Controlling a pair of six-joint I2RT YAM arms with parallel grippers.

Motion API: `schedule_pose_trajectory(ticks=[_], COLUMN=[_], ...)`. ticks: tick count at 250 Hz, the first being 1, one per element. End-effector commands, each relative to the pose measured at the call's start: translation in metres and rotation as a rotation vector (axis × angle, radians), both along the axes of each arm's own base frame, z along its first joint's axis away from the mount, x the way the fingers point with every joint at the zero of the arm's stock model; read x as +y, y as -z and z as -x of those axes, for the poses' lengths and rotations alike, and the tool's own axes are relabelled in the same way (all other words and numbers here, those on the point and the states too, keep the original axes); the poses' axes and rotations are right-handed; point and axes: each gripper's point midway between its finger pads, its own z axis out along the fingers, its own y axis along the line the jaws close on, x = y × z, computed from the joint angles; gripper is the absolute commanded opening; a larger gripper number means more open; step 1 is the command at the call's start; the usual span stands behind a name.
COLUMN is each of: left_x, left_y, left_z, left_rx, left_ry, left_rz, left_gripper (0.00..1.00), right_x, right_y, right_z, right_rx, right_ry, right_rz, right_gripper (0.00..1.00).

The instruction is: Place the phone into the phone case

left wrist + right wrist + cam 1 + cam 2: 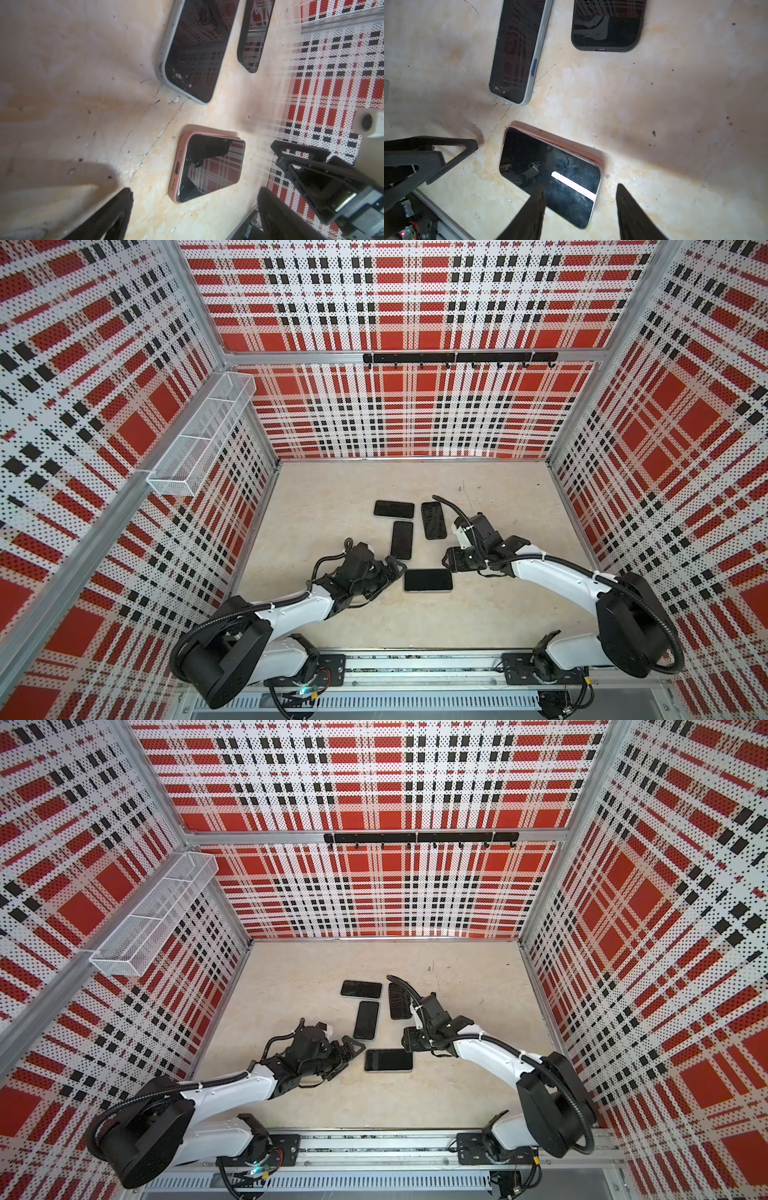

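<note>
The phone [428, 580] lies screen up on the table in a pink phone case [178, 166]. The case rim [560, 144] shows along one long side and one end; whether the phone sits fully in it I cannot tell. My left gripper [390, 578] hangs just left of the phone, its fingers [118, 207] wide apart, open and empty [196, 195]. My right gripper [449, 562] hovers at the phone's right end, open [579, 187], with the phone's corner [583, 207] below the gap and nothing held.
Three more phones lie behind: one in a pale grey case [402, 540], one in a black case [433, 520], one lying crosswise [394, 509]. A wire basket [199, 435] hangs on the left wall, a hook rail [457, 357] on the back wall.
</note>
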Motion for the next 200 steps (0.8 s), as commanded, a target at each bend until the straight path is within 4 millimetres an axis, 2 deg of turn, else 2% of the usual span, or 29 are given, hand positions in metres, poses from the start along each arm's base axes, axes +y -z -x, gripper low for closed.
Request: schedule_pose_trajectory(ticks=[1, 52, 112, 150, 200], left_x=[-0.008, -0.023, -0.037, -0.038, -0.034], left_y=[-0.003, 0.009, 0.019, 0.026, 0.042], left_z=[0.000, 0.002, -0.003, -0.006, -0.004], left_rx=[-0.022, 0.007, 0.025, 0.033, 0.064], left_ry=[0.035, 0.091, 0.120, 0.119, 0.121], left_rz=[-0.007, -0.040, -0.057, -0.077, -0.132], left_gripper=[0.92, 0.86, 0.79, 0.66, 0.53], right_x=[-0.010, -0.013, -0.004, 0.005, 0.009], right_y=[0.005, 0.027, 0.046, 0.049, 0.054], right_z=[0.012, 0.030, 0.031, 0.029, 0.030], right_rx=[0.012, 0.064, 0.093, 0.090, 0.092], right_ry=[0.016, 0.029, 0.011, -0.019, -0.048], right_rz=[0.013, -0.027, -0.063, -0.094, -0.097], right_gripper=[0.52, 0.45, 0.44, 0.40, 0.34])
